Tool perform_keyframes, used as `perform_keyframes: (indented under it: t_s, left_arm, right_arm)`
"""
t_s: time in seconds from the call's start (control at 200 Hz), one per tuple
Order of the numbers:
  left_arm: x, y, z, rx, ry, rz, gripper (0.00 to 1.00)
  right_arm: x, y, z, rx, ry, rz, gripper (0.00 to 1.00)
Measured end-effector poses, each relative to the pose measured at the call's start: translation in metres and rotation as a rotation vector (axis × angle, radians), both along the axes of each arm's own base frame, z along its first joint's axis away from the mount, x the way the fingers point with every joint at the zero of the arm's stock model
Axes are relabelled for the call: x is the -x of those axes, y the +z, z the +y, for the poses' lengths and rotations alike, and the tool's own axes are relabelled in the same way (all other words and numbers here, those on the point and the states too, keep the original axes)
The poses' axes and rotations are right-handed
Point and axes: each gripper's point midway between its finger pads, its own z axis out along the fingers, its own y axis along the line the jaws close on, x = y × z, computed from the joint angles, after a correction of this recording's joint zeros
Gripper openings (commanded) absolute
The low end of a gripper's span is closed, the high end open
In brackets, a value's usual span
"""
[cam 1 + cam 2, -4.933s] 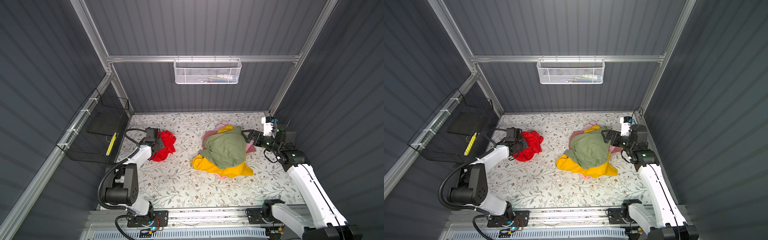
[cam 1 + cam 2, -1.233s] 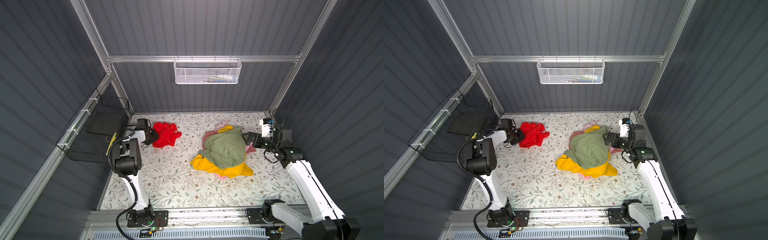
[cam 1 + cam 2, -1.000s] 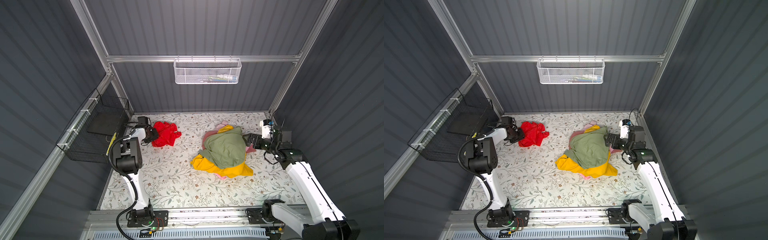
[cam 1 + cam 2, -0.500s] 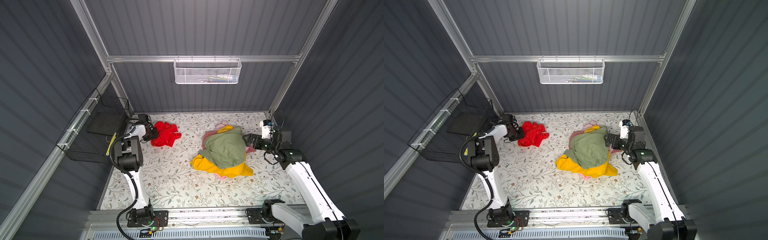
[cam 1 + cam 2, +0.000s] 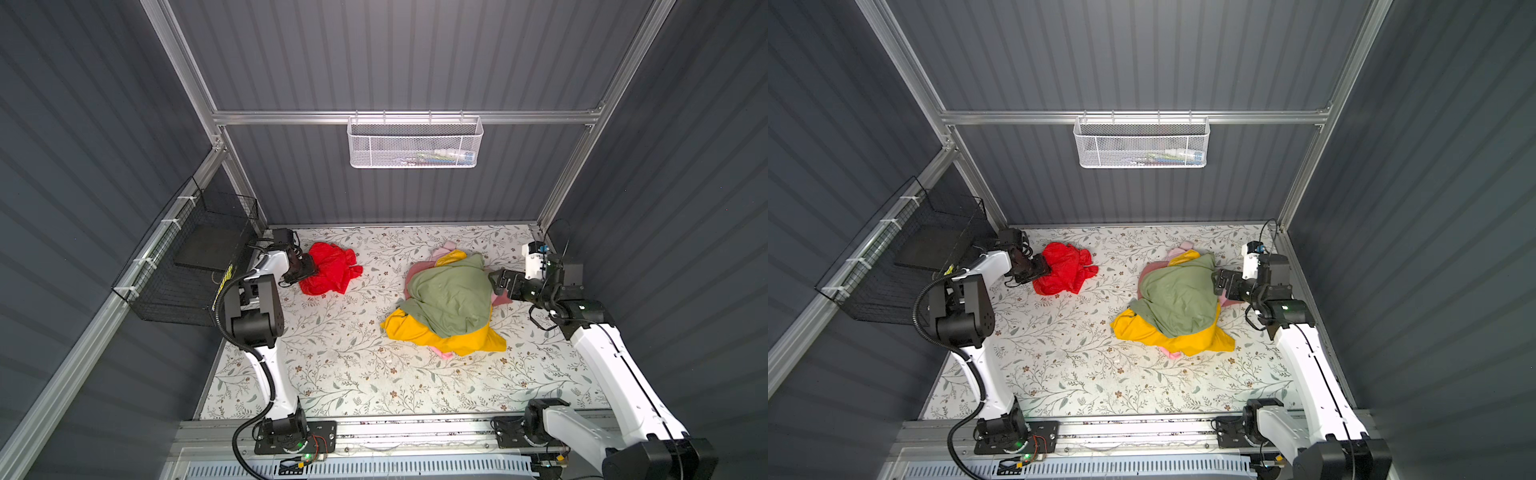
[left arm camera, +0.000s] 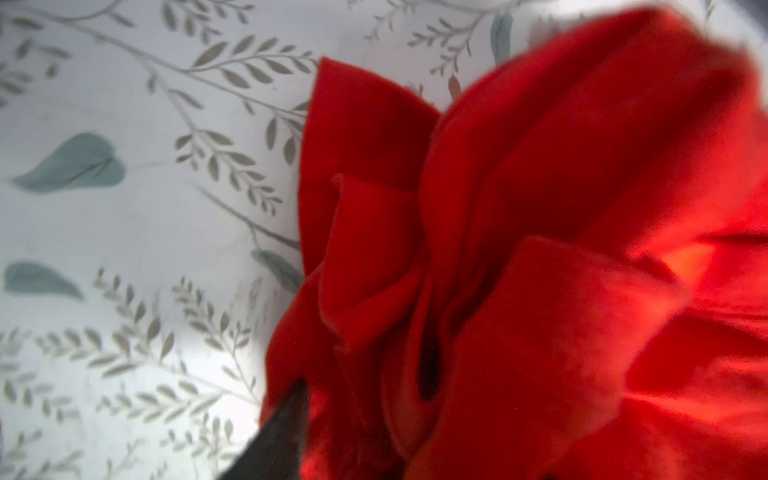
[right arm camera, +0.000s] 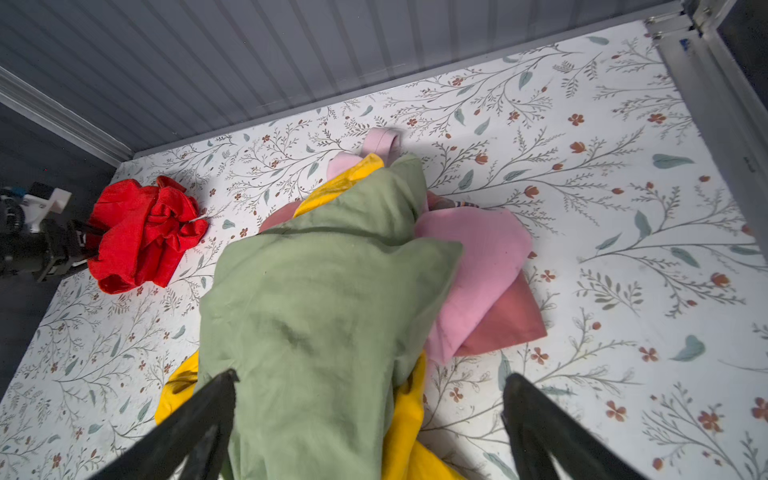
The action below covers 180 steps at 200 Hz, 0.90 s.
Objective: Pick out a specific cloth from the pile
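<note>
The cloth (image 5: 330,274) is thin fabric with a faint sheen. The pile (image 5: 446,299) is soft, matt textile.

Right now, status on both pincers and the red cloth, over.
Left pincer against red cloth, grip unclear. Right pincer open beside pile, empty. Red cloth on table, apart from pile. Nothing blocking.

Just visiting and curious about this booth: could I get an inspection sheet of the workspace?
Surface: floral table.
Job's things: red cloth lies apart from the pile of green, yellow and pink cloths.
Clutter: nothing seen.
Grippers: left gripper at the red cloth's edge, grip unclear; right gripper open beside the pile.
Cables: black hose along the left arm.
Surroundings: white mesh basket on back rail, black wire basket on left wall.
</note>
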Motion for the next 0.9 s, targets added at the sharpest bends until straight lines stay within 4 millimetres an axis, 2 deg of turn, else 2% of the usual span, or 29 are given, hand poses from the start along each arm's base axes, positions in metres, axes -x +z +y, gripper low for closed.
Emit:
perform_keyframes:
  t_s: [0.105,0.335,0.635,0.901]
  left_arm:
    - [0.005,0.014,0.001,-0.003,0.015,-0.026,0.76]
    - [0.015,0.041,-0.003,-0.008,0.026,-0.088,0.82]
    - [0.047,0.047,-0.012,-0.034,0.029,-0.096,0.91]
    - [0.073,0.049,-0.023,-0.123,0.032,-0.147,0.95]
  right_arm:
    - [-0.001,0.001,-0.005,0.013,-0.013,-0.017,0.99]
    - [0.000,-0.005,-0.014,0.041,-0.037,-0.054,0.99]
    - [0.001,-0.017,-0.026,0.093,-0.077,-0.131,0.99]
    - [0.000,-0.048,-0.039,0.149,-0.133,-0.177,0.99]
